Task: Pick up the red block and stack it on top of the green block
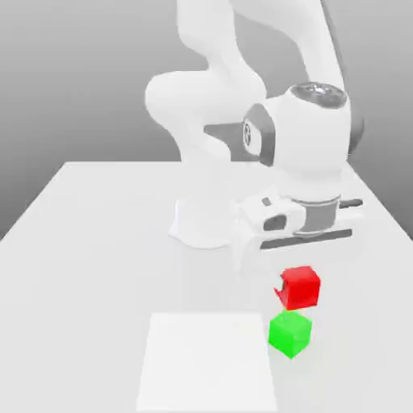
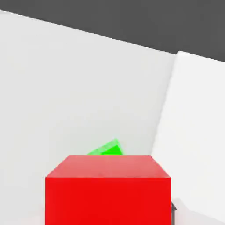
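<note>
Gripper (image 1: 297, 284) closed on the red block (image 1: 300, 288), held up off the surface (image 1: 97, 282) and near the green block (image 1: 290, 333), which rests just beside the white panel (image 1: 207, 360), toward the exterior view's right.

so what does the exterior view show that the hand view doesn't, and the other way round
Exterior view: the white arm on its base, and several full faces of the green block.
Hand view: a dark area beyond a straight table edge, and the red block close up, hiding most of the green block.
Both: red block, green block, pale table and white square.
</note>
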`<action>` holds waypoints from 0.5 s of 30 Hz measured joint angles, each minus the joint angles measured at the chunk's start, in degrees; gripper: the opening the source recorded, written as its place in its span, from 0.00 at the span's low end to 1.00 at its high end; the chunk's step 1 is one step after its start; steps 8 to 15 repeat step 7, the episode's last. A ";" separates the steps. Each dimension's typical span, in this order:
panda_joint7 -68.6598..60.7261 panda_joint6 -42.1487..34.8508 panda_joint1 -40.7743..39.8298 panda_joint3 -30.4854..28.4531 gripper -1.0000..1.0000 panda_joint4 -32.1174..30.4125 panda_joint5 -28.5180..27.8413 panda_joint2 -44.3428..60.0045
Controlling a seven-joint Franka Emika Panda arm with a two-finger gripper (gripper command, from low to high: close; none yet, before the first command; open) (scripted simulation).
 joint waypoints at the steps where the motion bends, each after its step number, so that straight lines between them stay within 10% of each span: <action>1: 0.64 1.74 0.17 -0.34 0.00 -0.04 -0.98 1.73; 4: 3.09 7.40 0.54 -1.45 0.00 0.11 -4.48 7.66; 5: 3.57 8.41 0.71 -1.72 1.00 0.15 -5.14 8.73; 15: 3.57 8.41 0.72 -1.72 1.00 0.15 -5.14 8.73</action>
